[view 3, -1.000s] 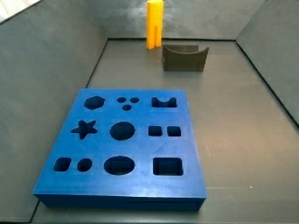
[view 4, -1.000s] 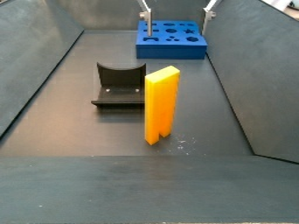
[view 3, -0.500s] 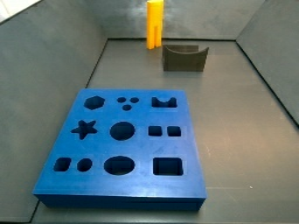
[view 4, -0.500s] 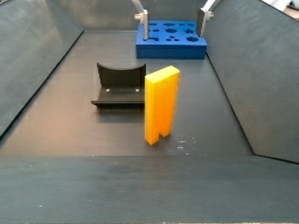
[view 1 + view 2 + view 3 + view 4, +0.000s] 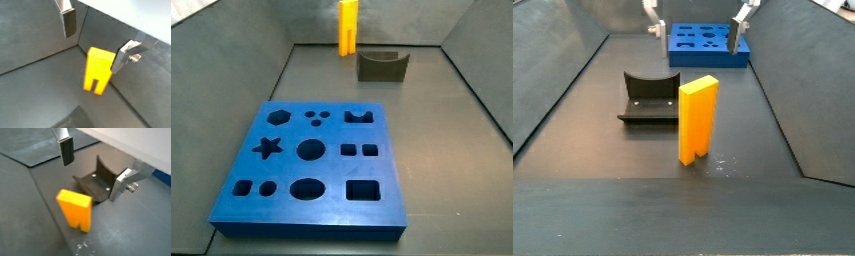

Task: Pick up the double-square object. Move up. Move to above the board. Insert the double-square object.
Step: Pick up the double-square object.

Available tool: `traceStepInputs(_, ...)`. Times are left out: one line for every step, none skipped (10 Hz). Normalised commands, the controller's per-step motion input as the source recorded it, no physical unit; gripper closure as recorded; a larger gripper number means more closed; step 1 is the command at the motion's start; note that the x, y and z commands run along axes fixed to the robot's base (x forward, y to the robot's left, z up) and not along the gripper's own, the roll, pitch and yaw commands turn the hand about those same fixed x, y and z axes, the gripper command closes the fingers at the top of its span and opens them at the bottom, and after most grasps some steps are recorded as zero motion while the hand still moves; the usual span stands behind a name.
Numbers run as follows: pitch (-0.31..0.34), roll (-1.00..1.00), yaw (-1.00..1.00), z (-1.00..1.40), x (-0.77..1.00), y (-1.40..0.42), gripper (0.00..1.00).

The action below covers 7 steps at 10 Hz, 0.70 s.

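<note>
The two flat silver fingers [image 5: 69, 22] with dark pads are seen spread wide, with nothing held between them. The gripper [image 5: 93, 35] is placed above the floor, and the tall yellow-orange plastic block [image 5: 97, 69], the double-square object, is seen below the gap between the fingers in a wrist view, nearer one finger than the other. In a side view the fingers are seen high over the far end of the bin, so the block is judged to lie well below and apart from them. The block is stood upright on the dark matte floor [image 5: 633, 150], its long axis vertical, and its lower end is split by a slot into two square prongs. Its faces look smooth and flat, which should suit a parallel pinch. Just beside it a dark olive-grey notched holder [image 5: 649, 97] is set, close but not touching. The large flat blue rectangular board [image 5: 311, 166], cut with star, round and square holes, is laid well apart from the block. Descent and centring are judged to be needed before any closing.
</note>
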Motion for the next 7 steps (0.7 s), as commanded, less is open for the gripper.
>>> traceStepInputs(-0.053,-0.18,0.36,-0.08,0.33,0.47,0.0)
traceStepInputs(-0.131,-0.2,0.49,-0.23,0.25,0.37,0.0)
traceStepInputs(-0.224,-0.21,0.63,-0.46,0.15,0.28,0.0)
traceStepInputs(-0.263,-0.17,0.72,-0.46,0.08,0.24,0.0)
traceStepInputs(-0.263,-0.16,0.75,-0.46,0.03,0.23,0.0)
traceStepInputs(-0.267,-0.15,0.8,-0.46,0.0,0.22,0.0)
traceStepInputs(-0.261,-0.15,0.81,-0.47,0.0,0.22,0.0)
